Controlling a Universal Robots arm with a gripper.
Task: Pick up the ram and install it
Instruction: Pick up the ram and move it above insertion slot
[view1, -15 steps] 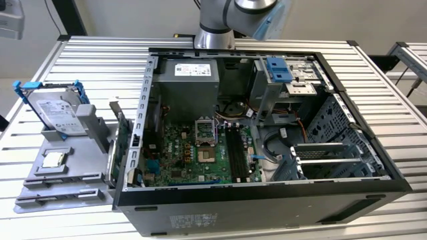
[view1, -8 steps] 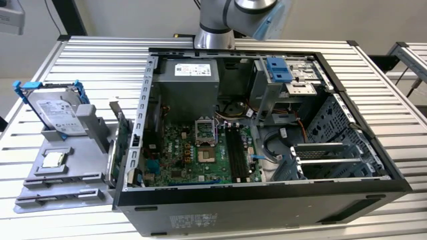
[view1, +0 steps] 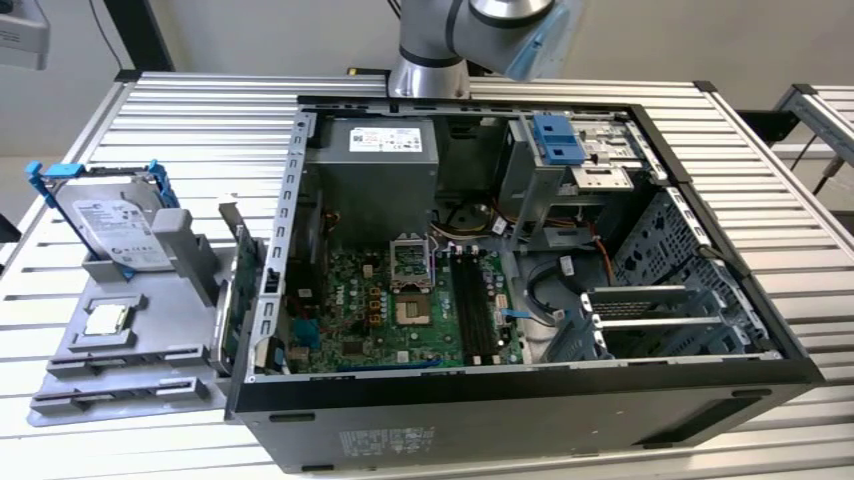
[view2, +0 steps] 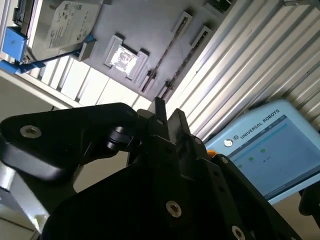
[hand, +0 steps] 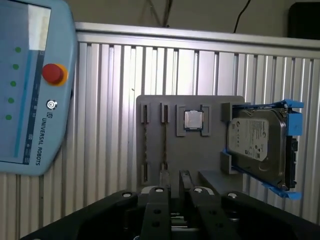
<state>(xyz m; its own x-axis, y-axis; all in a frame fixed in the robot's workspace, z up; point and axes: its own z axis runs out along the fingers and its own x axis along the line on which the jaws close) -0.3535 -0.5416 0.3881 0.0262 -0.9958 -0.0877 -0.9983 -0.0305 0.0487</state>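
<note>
First wrist view: the gripper (hand: 174, 174) faces the grey parts tray (hand: 190, 155), its jaws a narrow gap apart with nothing between them.
Lettering runs down the blue teach pendant (hand: 30, 90) beside its red button. A white printed label covers the hard drive (hand: 255, 140), and the processor chip (hand: 193, 120) sits in its pocket. Thin dark lines fill the tray's two long slots, clear of the jaws; whether either is the ram I cannot tell.
</note>
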